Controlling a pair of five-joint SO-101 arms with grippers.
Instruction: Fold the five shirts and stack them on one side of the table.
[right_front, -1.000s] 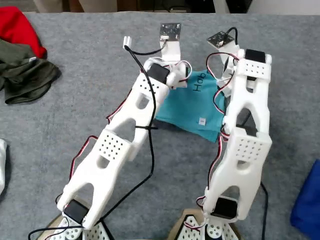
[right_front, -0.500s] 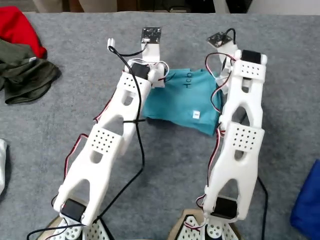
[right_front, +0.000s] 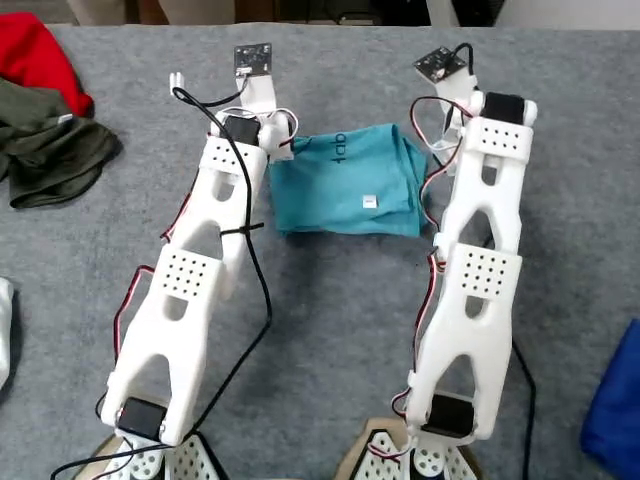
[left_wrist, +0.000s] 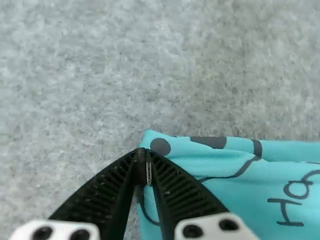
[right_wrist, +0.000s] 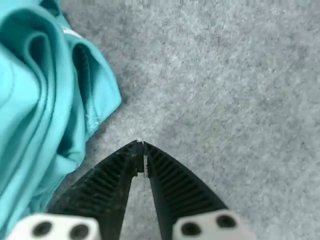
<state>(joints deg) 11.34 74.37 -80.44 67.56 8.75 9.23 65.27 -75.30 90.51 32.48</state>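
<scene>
We find the folded teal shirt (right_front: 345, 185) near the middle of the bench's (right_front: 330, 320) far edge, one corner clamped in the left pincer (left_wrist: 145, 167), while the right pincer (right_wrist: 141, 157) rests closed and empty just beside it.

Matt cloth shirt (right_front: 345, 190), rough felt table (right_front: 340, 335)

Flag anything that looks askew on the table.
The teal shirt is unevenly folded: its edge beside the right end effector is bunched in loose rolls. The olive shirt and red shirt lie crumpled at the far left corner of the table.
</scene>
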